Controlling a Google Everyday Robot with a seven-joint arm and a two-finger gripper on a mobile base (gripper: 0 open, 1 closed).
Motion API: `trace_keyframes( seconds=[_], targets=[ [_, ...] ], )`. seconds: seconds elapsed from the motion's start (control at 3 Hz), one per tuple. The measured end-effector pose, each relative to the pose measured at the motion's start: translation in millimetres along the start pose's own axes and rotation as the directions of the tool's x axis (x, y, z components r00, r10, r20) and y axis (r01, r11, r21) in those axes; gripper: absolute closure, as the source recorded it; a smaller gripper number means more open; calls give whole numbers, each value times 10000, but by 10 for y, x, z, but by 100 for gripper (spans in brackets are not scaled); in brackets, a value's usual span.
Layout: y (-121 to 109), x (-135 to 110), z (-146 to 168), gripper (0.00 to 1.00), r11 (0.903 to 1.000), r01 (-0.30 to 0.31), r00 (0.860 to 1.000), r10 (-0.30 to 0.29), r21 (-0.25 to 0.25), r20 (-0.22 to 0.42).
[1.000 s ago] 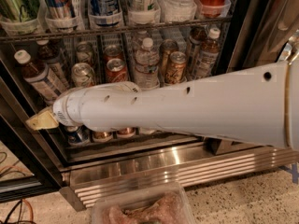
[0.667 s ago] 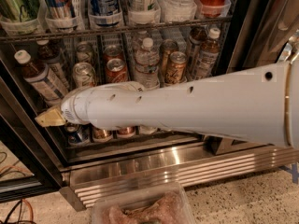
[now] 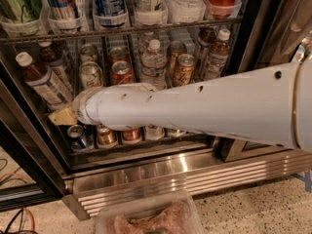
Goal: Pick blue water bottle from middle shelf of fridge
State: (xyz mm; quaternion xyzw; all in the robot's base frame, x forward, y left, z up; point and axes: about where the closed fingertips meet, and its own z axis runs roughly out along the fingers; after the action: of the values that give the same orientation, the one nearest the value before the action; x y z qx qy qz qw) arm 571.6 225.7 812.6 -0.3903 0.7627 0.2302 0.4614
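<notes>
The brown bottle [image 3: 43, 83], with a white cap, brown liquid and a pale label, leans in the leftmost lane of the middle shelf [image 3: 104, 56] of the fridge [image 3: 195, 178]. My white arm reaches in from the right across the shelf front. My gripper [image 3: 62, 116] shows only as a tan tip at the arm's left end. It is just below and slightly right of the bottle's base. I cannot tell if it touches the bottle. The arm hides the shelf's front rail.
Several cans [image 3: 120, 72] and a clear water bottle [image 3: 154, 60] fill the lanes to the right. Another brown bottle [image 3: 216, 53] stands at the far right. Cans [image 3: 79, 136] sit on the rack below. A clear plastic tub [image 3: 146, 217] lies on the floor in front.
The gripper tip has moved right and slightly up, closer under the bottle's base. The bottle has not visibly moved.
</notes>
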Motion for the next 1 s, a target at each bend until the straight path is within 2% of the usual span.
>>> trace_keyframes(
  seconds=[0.33,0.67,1.0],
  targets=[
    [-52,-14,13,22,9999,82,10000,-82,80,22],
    [-214,-208,24,19,9992,-4,9988,-15,399,484],
    [-161,-474,-6,19,9992,-138,9946,98,377,1033]
  ],
)
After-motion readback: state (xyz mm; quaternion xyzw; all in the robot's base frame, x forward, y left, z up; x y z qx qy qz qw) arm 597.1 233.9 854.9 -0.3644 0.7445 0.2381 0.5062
